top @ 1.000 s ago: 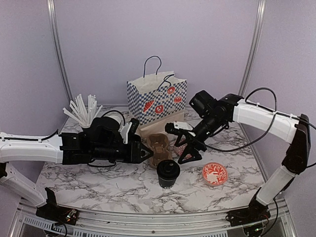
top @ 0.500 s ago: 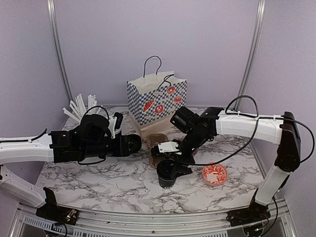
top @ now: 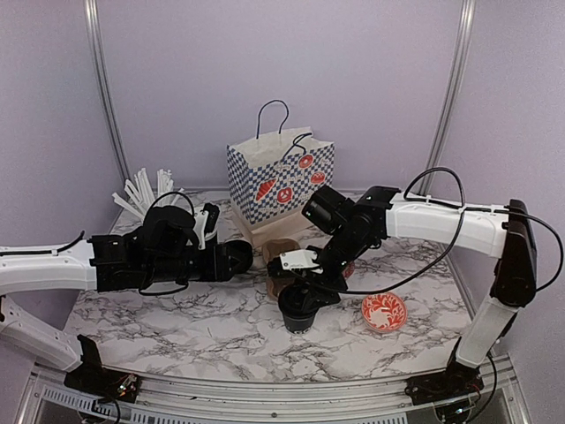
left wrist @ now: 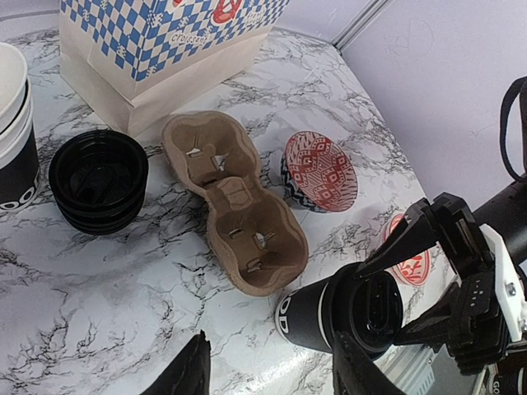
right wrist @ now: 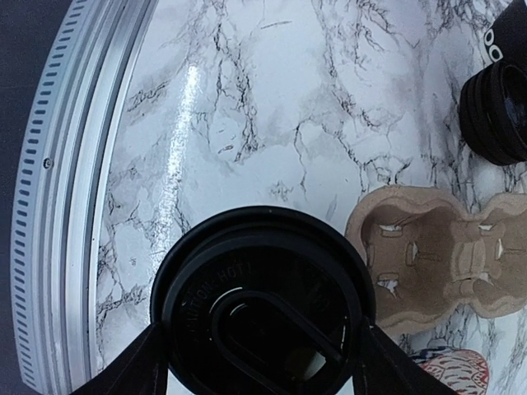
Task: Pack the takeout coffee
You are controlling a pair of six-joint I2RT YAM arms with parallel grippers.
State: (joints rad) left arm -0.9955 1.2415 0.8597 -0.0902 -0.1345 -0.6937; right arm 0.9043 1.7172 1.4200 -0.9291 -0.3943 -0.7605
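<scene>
**At frame centre, a lidded coffee cup is clamped by the right gripper**

Just below the middle of the overhead view, a lidded coffee cup [top: 298, 311] is seen standing upright on the marble table [top: 177, 327]. It is straddled from above by the right gripper [top: 305, 287], whose white arm enters from the right side of the frame. In the right wrist view the lower centre is filled by the cup's round black lid [right wrist: 263, 288]. One dark finger [right wrist: 136, 370] is pressed against each side of its rim, so the jaws are closed on the cup at lid height.

The left gripper [left wrist: 272, 354] is held left of the cup in the overhead view, apart from it. Its two dark fingers are seen at the bottom edge of the left wrist view, spread wide with nothing pinched between them.

A brown cardboard cup carrier [left wrist: 235, 206] with two wells lies at the centre of the left wrist view, just beside the lidded cup. A stack of black lids [left wrist: 99, 181] is set to its left. Stacked black cups [left wrist: 12, 123] with white insides are cut off by the left edge.

A red-and-white patterned bowl [left wrist: 317, 173] is placed right of the carrier. A second bowl [top: 384, 311] sits at the lower right of the overhead view. A blue-and-white checked paper bag [top: 281, 177] stands at upper centre, behind the carrier. A cup of straws [top: 150, 199] is seen at the left.
</scene>
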